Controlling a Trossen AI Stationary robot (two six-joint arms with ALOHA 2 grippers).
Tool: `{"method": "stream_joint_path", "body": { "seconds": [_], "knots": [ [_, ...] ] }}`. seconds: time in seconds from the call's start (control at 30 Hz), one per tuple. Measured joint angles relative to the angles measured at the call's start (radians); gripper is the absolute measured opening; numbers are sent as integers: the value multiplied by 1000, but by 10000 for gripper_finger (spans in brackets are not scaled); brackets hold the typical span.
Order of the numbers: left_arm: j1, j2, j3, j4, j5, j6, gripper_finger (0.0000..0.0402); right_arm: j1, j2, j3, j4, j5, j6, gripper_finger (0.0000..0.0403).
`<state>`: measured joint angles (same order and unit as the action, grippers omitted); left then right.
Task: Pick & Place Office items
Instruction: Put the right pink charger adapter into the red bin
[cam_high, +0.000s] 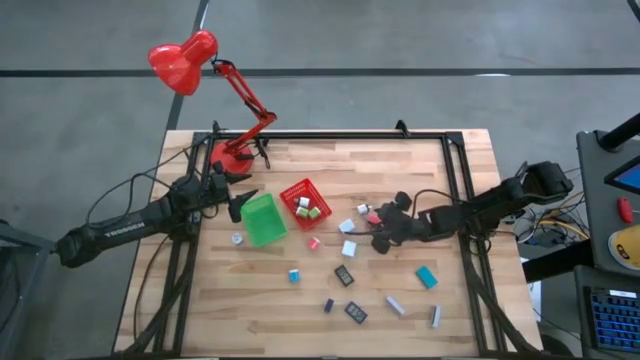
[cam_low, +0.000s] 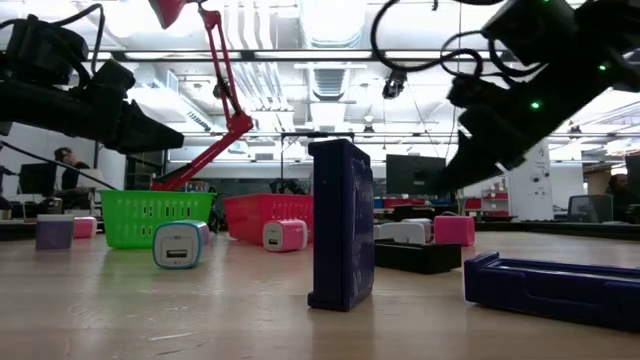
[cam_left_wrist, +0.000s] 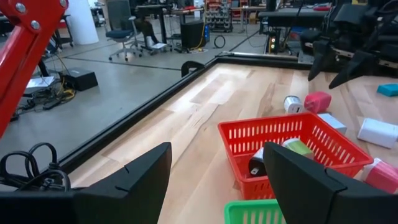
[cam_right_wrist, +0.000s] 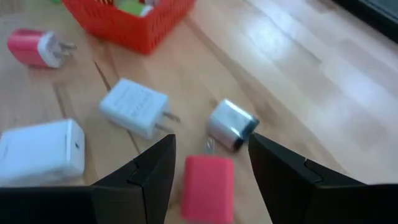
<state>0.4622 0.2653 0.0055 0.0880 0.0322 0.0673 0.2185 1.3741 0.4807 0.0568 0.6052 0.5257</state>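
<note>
Right gripper poised over a red charger block near the table centre; left arm parked by the bins.

I see the right gripper (cam_right_wrist: 205, 168) above the wooden table (cam_high: 400, 170), its jaws apart with nothing between them, and a red charger block (cam_right_wrist: 207, 186) lies on the wood right below the gap, beside a silver-grey plug (cam_right_wrist: 231, 125) and a white adapter (cam_right_wrist: 134, 106). A second white block (cam_right_wrist: 40, 152) and a pink plug (cam_right_wrist: 32, 47) lie nearby. The left gripper (cam_high: 240, 200) hangs just beside the green bin (cam_high: 263, 220), jaws wide apart and empty. The red bin (cam_high: 306, 202) next to it holds a few items. The other office items (cam_high: 345, 275) lie scattered over the near half of the table, including a teal block (cam_high: 427, 277). A red desk lamp (cam_high: 185, 62) stands at the far left corner.
</note>
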Motion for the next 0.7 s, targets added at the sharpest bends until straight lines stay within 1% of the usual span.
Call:
{"method": "stream_joint_path", "body": {
  "seconds": [0.2,0.7],
  "knots": [
    [0,0,0,0,0,0,257,13,8,-30,-9,-19,54,201],
    [0,0,0,0,0,0,257,13,128,-31,36,-60,86,200]
  ]
}}
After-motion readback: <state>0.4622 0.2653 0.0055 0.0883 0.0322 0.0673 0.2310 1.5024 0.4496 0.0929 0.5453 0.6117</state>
